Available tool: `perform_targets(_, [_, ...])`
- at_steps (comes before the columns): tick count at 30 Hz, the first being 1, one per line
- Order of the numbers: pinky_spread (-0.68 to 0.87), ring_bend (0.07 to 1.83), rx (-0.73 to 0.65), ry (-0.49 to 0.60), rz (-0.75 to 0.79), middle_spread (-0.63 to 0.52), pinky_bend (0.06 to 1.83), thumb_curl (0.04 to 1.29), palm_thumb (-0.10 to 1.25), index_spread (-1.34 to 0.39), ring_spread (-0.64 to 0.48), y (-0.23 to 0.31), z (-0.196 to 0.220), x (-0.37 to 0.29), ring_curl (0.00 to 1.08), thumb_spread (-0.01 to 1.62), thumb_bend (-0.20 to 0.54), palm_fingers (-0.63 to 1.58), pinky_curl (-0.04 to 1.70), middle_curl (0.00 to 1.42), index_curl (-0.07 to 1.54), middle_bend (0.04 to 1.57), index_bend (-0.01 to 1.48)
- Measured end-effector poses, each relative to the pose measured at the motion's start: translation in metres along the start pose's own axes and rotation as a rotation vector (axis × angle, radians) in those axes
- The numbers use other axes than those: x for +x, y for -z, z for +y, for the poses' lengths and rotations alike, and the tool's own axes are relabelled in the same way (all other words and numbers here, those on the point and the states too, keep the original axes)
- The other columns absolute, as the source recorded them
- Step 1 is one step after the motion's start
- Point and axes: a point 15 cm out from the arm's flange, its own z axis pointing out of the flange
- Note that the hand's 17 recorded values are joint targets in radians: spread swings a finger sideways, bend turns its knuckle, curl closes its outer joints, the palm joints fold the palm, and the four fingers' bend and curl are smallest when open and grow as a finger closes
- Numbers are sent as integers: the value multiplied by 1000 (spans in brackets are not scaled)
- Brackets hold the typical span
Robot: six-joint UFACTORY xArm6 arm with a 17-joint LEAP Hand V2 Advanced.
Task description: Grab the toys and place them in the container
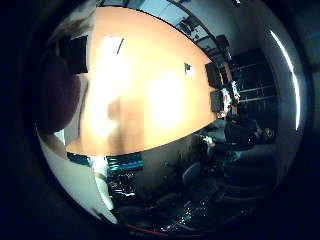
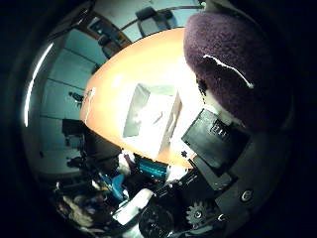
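Observation:
A dark purple plush toy (image 2: pixel 233 64) with a thin white stitched line fills much of the right thumb side palm view, close against the palm and well above the table. My hand (image 2: pixel 213 149) shows as black and white parts with a gear beside the toy, its fingers closed round it. A white open container (image 2: pixel 149 111) stands on the orange table (image 2: pixel 119 69) below the hand. In the right little finger side palm view a dark rounded mass, likely the same toy (image 1: pixel 58 95), sits at the edge over the orange table (image 1: pixel 150 95).
Small dark and white items (image 1: pixel 214 76) lie near the table's far edge. Beyond the table are office chairs (image 1: pixel 240 130), cabinets (image 2: pixel 64 74) and a teal object (image 2: pixel 149 169) on the floor.

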Motion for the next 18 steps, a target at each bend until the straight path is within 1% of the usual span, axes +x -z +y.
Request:
perform_targets(4, [-298,1330,8,51,-29,-213,1055,843,1023,-307,-270,2,-7,-51,835,683,-19,937,1081,991,970,1281,1071])
perform_targets(9, [-308,1328,22,83,-58,-214,1043,854,1019,-310,-277,5,-9,-94,848,688,-18,928,1108,998,977,1282,1064])
perform_targets(15, [-318,1321,60,110,-80,-216,1027,865,1017,-313,-280,4,-20,-122,859,689,-18,930,1133,1010,984,1282,1058])
perform_targets(18, [-320,1318,50,114,-88,-218,1021,869,1011,-315,-281,-10,-21,-135,863,689,-20,929,1143,1014,987,1275,1056])
